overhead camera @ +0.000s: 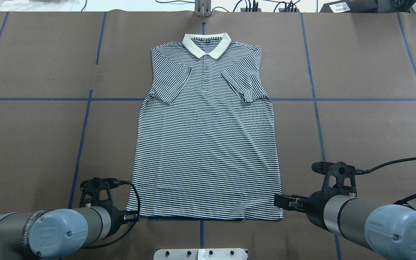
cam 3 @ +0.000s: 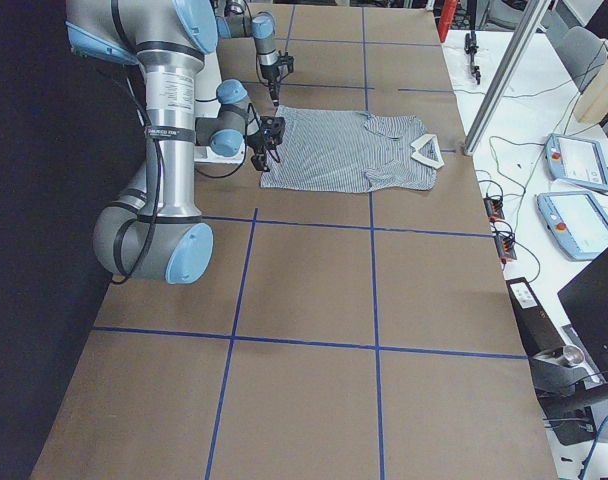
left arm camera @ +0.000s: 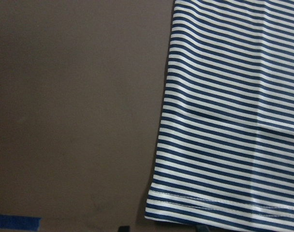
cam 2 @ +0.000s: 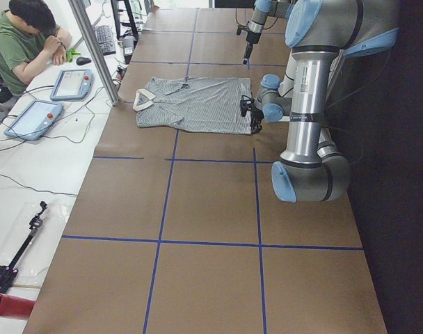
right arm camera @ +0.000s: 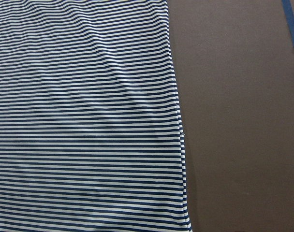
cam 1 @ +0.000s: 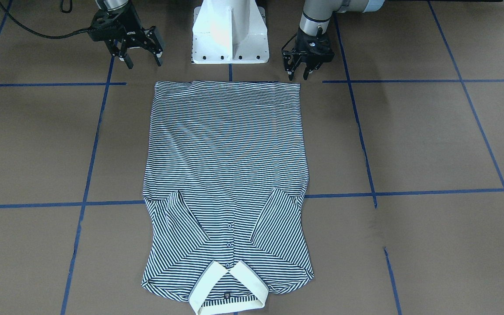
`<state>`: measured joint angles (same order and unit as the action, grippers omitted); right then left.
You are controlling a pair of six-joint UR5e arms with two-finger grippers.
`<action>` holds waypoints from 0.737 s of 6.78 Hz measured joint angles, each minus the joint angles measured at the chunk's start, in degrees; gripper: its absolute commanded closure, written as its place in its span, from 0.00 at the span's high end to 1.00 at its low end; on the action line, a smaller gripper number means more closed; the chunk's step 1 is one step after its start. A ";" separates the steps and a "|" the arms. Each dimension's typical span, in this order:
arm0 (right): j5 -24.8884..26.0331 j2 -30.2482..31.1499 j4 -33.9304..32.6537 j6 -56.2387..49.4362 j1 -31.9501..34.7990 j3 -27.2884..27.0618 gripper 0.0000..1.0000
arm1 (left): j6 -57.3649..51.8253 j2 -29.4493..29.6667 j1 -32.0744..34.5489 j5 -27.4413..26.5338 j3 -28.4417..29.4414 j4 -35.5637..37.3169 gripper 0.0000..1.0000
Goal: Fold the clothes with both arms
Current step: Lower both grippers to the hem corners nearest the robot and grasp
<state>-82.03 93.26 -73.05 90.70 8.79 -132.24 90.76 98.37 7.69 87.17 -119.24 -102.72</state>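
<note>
The striped polo shirt [cam 1: 225, 166] lies flat and face up on the brown table, both sleeves folded in over the chest. Its cream collar [overhead camera: 206, 44] is at the far side and its hem [overhead camera: 208, 216] near the robot base. My left gripper [cam 1: 299, 75] hovers open just outside the hem's left corner [left arm camera: 154, 212], holding nothing. My right gripper [cam 1: 143, 63] stands open wide, off the hem's right corner [overhead camera: 280, 216], and is also empty. The right wrist view shows only the shirt's side edge [right arm camera: 178, 121], with no fingers in it.
The white pedestal base [cam 1: 230, 35] stands just behind the hem. Blue tape lines [cam 1: 409, 191] cross the brown table. A person [cam 2: 27, 42] sits at a white side table with teach pendants [cam 2: 72, 83] and cables. A metal post [cam 2: 93, 49] rises by the collar end.
</note>
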 measured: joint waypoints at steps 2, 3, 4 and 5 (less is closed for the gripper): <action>0.39 -0.01 0.07 0.00 0.00 0.14 0.95 | -0.11 0.09 0.61 -0.04 0.74 -0.10 0.52; 0.47 -0.01 0.09 0.00 0.00 0.19 0.95 | -0.14 0.13 0.70 0.00 1.21 -0.26 0.51; 0.52 -0.01 0.10 0.00 0.00 0.21 0.95 | -0.15 0.21 0.71 0.04 1.58 -0.39 0.48; 0.54 -0.01 0.10 0.00 0.00 0.22 0.95 | -0.13 0.50 0.71 0.08 2.06 -0.47 0.47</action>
<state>-81.49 93.25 -72.95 90.70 8.79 -132.02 90.63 98.87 8.40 87.24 -117.18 -103.18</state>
